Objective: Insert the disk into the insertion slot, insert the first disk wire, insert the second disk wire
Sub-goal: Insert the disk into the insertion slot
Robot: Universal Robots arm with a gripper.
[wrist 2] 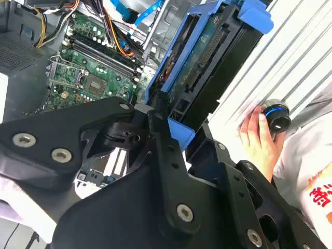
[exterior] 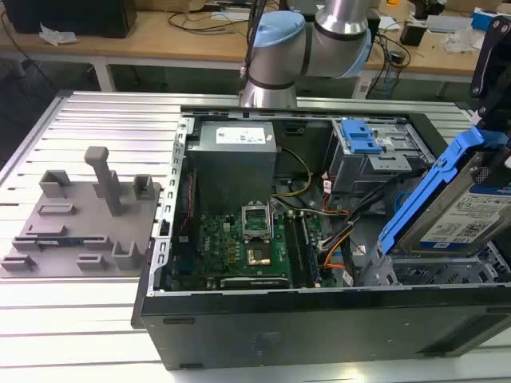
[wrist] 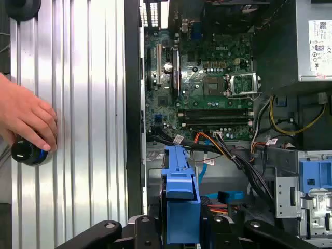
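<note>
One flat silver hard drive with a white-and-blue label, framed by a bright blue plastic carrier, is the disk (exterior: pixel 467 209). It hangs steeply tilted at the exterior view's right edge. It sits just above the insertion slot (exterior: pixel 391 275), a low grey perforated sheet-metal cage in the lower right of the open black computer case (exterior: pixel 319 327), and is not yet inside it. The black gripper (wrist 2: pixel 179 132) pinches the carrier's end. A person's hand (wrist: pixel 28 116) rests on a black knob with a blue ring (wrist: pixel 26 151) on the ribbed aluminium table (wrist: pixel 88 104) beside the case.
</note>
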